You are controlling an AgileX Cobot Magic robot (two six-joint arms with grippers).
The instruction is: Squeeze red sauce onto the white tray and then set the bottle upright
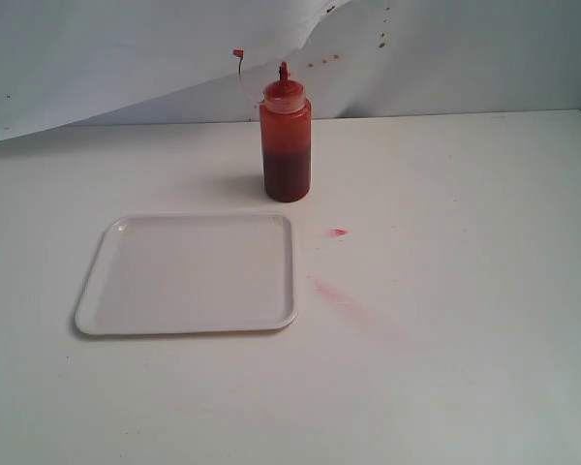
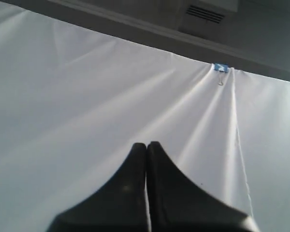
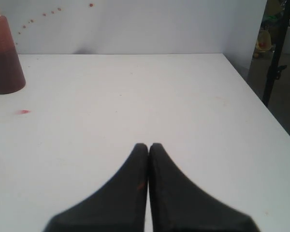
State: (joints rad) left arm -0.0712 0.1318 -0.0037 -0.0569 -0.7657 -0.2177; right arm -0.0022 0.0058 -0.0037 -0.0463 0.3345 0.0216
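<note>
Tray [image 1: 189, 276] bare, bottle [image 1: 286, 145] upright on counter [image 1: 465, 291] just behind it, both arms' jaws closed and empty: squeeze step not begun; next, one must open and grip the bottle's body.

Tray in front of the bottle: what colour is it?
The tray is plain white, with no pattern. The exterior view shows it best.

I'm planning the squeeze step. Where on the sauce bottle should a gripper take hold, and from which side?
Probably the straight cylindrical body of the bottle, about mid-height, below the conical nozzle, with the jaws level. It stands upright behind the white tray, so come in sideways from the left arm's side. The left gripper is shut and must open first.
</note>
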